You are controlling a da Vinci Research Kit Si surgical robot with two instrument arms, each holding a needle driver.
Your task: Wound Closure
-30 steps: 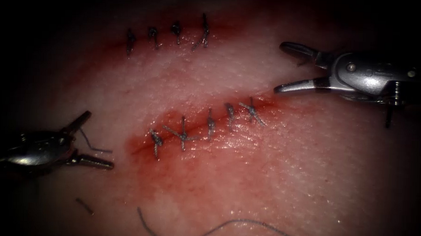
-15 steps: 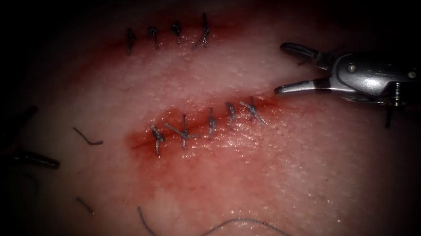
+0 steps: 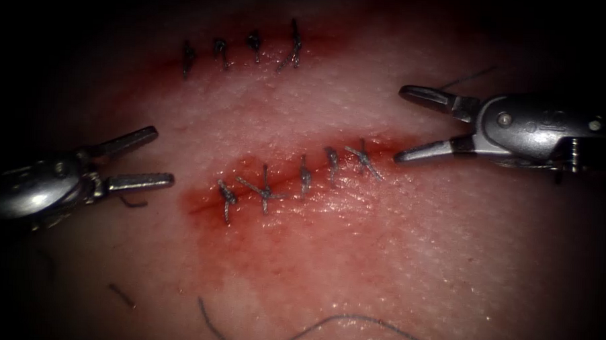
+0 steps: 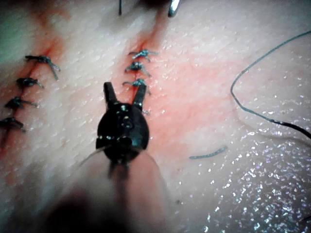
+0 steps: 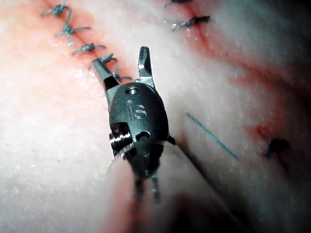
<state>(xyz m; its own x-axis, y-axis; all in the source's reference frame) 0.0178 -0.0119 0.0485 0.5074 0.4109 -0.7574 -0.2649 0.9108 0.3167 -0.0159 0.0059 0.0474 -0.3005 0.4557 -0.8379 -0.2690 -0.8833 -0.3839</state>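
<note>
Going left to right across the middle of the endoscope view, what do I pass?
Left tool, jaws open and empty → stitched cut in the tissue → right tool, jaws open and empty.

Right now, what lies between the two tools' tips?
Endoscope view: between left tool and right tool, both open and empty, lies the stitched cut with its knots.

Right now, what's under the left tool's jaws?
The left tool is open and holds nothing. Under its jaws lies bare tissue, left of the stitched cut. A cut end of thread pokes out below the lower jaw; the jaw covers its remaining length.
</note>
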